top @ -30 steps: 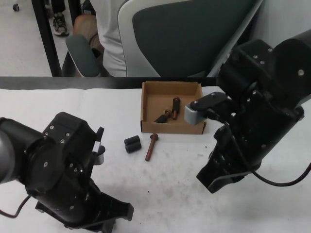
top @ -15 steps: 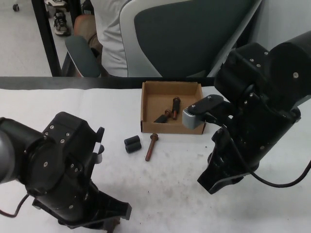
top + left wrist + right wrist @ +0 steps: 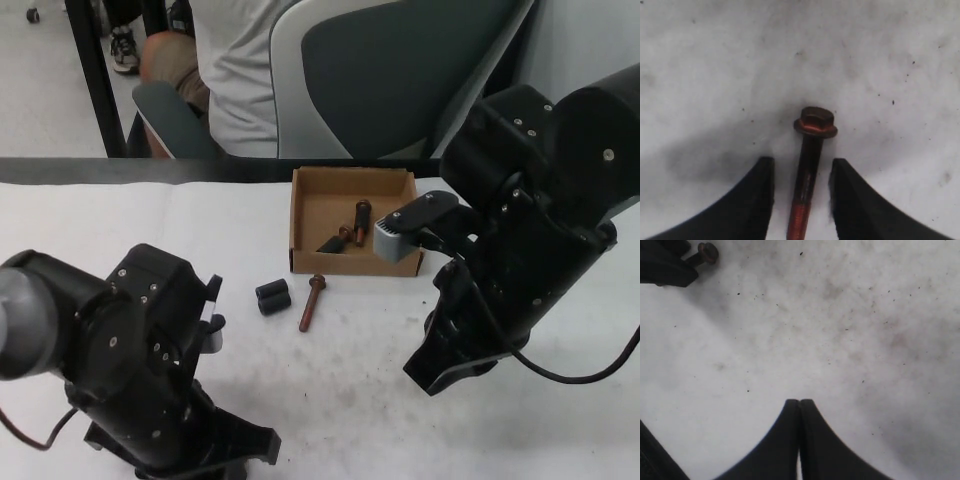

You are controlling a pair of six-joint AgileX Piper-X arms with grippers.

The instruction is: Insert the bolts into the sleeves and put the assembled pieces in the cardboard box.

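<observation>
Left wrist view: rusty-brown bolt (image 3: 809, 150) with flanged hex head.

High view: set at 6 o'clock, facing 12 o'clock and down over the bench (image 3: 360, 330). Wrist views: close above its surface, sharing one bolt (image 3: 809, 150).

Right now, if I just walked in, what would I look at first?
Two big black robot arms loom over the white bench, one at the near left and one at the right. Between them, farther back, a cardboard box sits with a loose bolt and two black sleeves lying before it. The left gripper, open, straddles another bolt.
</observation>
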